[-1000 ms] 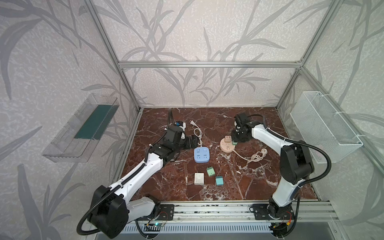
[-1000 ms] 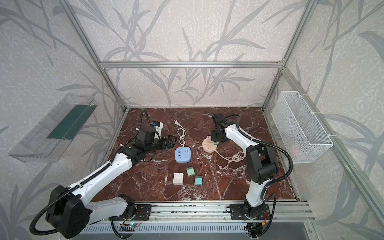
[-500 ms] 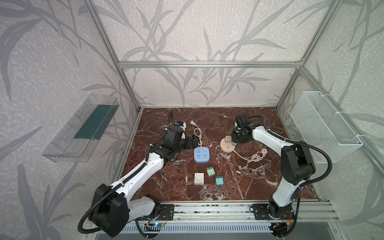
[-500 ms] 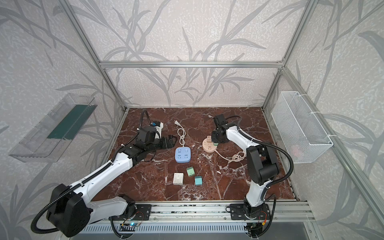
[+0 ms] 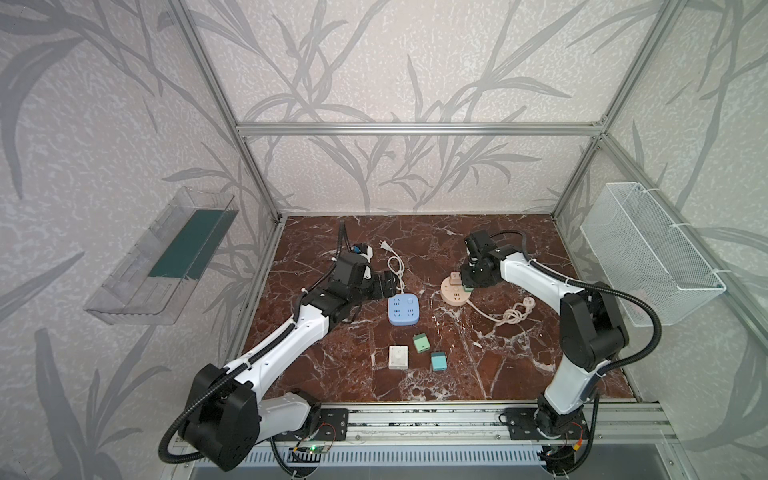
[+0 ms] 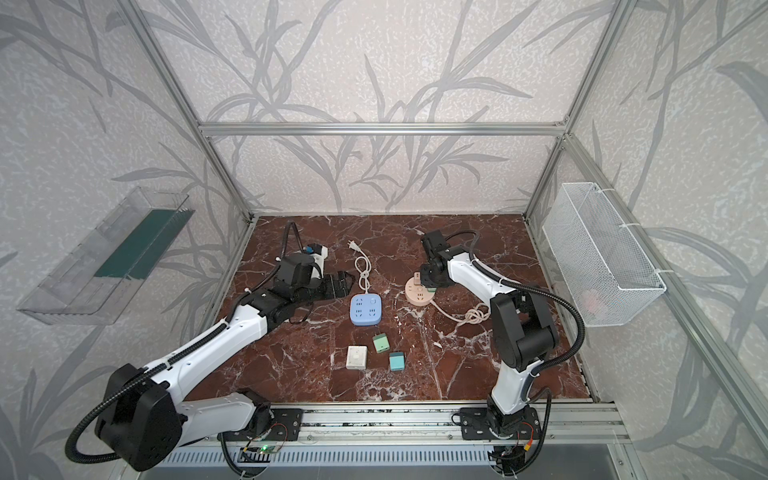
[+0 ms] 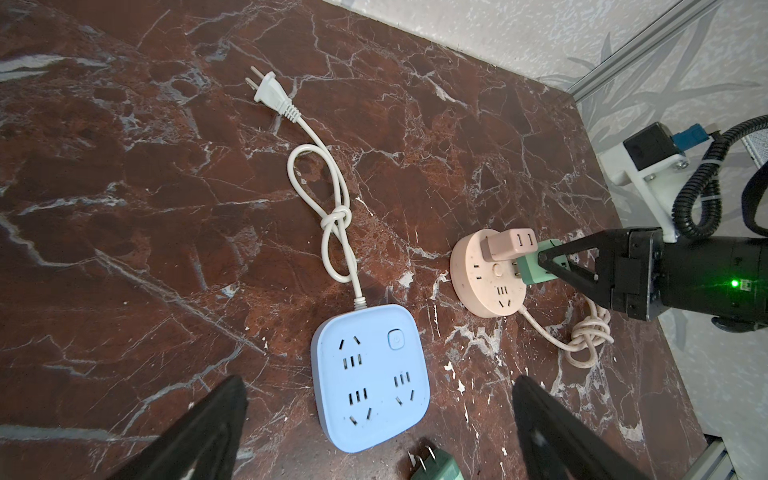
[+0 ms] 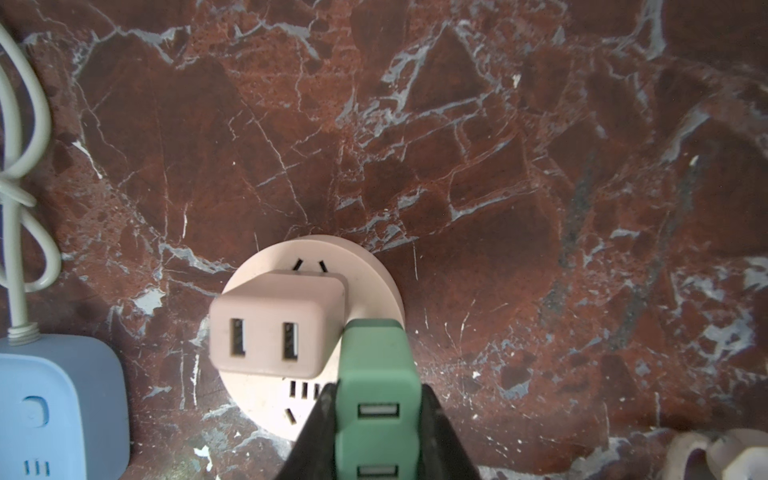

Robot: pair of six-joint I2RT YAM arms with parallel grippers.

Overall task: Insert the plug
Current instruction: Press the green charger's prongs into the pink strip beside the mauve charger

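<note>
Right gripper (image 8: 377, 399), mine, clamped on green plug (image 8: 374, 357). Plug tilted at edge of round pink socket (image 8: 374, 266), touching pink adapter (image 8: 278, 324) seated there. Prongs look unseated: aligning and pushing remain. Left gripper (image 7: 378, 384) wide open, empty.

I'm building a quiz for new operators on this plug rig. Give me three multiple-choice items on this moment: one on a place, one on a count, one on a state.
1. Where is the pink adapter?
A. standing on the round pink socket
B. in the wire basket
C. in the clear wall tray

2. How many adapters lie loose near the blue socket block?
A. one
B. three
C. five

3. The right pincer is:
A. open
B. shut on a green adapter
C. shut on a white cord

Key:
1 A: the right wrist view shows it seated there.
2 B: white adapter, loose green adapter, teal adapter.
3 B: its fingers clamp the green body.
</note>
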